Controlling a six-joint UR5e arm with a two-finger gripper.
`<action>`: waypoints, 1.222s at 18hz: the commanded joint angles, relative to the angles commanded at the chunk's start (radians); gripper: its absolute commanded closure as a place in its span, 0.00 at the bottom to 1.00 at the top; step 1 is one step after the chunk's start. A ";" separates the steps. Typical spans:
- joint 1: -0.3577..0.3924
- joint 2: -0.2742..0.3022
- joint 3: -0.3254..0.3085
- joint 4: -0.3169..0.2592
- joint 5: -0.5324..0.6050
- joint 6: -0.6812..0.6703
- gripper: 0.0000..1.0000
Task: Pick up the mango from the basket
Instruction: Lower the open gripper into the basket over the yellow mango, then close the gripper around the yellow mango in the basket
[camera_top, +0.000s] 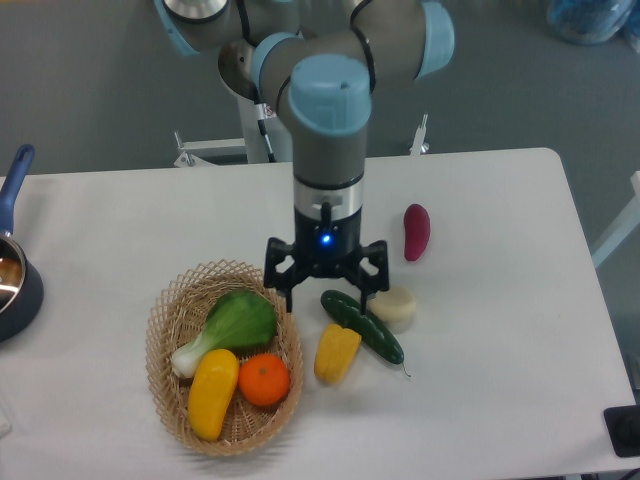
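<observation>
The mango (213, 393), a smooth yellow oval, lies at the front left of the wicker basket (170, 311). Beside it in the basket are a round orange fruit (264, 379) and a green leafy bok choy (230, 327). My gripper (326, 296) hangs open, fingers pointing down, just right of the basket's rim and above the dark green cucumber (361, 326). Nothing is between its fingers. It is up and to the right of the mango, well apart from it.
A yellow bell pepper (336, 353) lies beside the cucumber, a pale round block (392, 306) just right of the gripper, and a purple sweet potato (416, 231) further back right. A dark pot with a blue handle (16, 273) sits at the left table edge.
</observation>
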 joint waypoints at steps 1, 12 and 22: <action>-0.014 -0.017 0.001 0.002 -0.002 0.003 0.00; -0.074 -0.167 0.066 0.028 0.000 -0.041 0.00; -0.140 -0.230 0.092 0.040 0.000 -0.028 0.00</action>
